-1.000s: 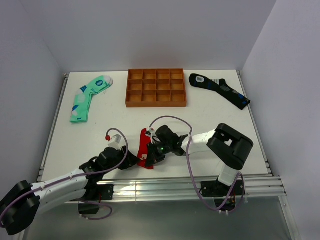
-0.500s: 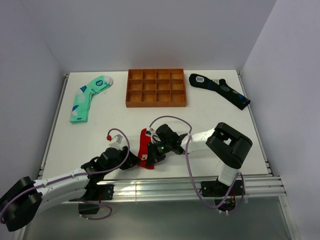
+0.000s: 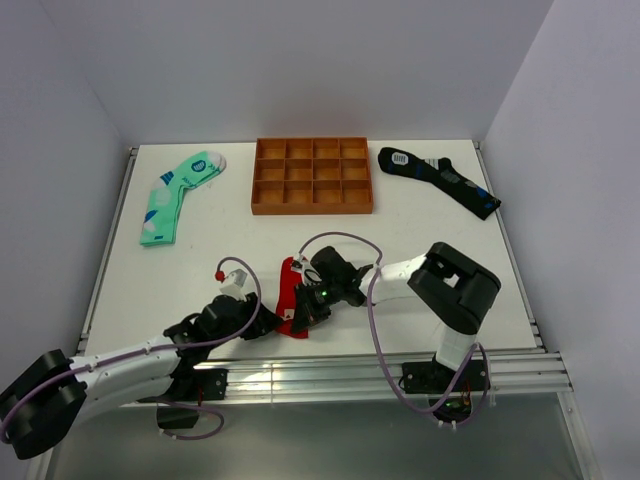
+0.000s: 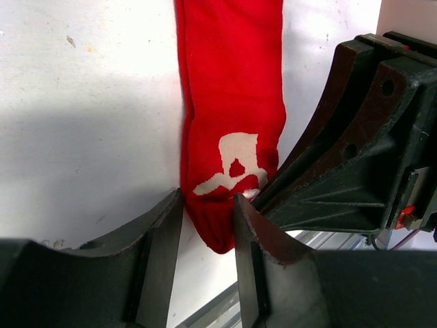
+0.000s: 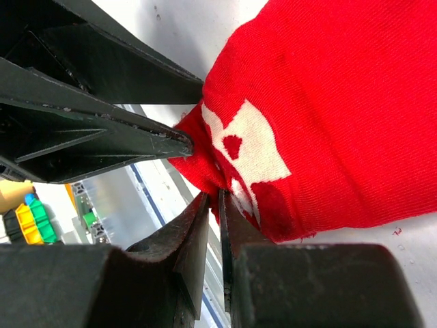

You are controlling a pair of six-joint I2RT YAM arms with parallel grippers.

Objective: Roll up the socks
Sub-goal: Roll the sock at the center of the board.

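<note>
The red sock bears 1 white mark near its toe. The mint-green sock carries white and blue patterning. The black sock has blue patches and 1 white-marked end. The tray is orange-brown, the table white.

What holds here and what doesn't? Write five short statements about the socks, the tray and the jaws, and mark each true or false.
1. The red sock lies near the front edge of the table, between the two arms. True.
2. The right jaws are shut on an edge of the red sock. True.
3. The mint-green sock sits inside the wooden tray. False: it lies flat on the table, left of the tray.
4. The black sock is already rolled up. False: it lies stretched out, right of the tray.
5. The tray's compartments hold nothing. True.
</note>
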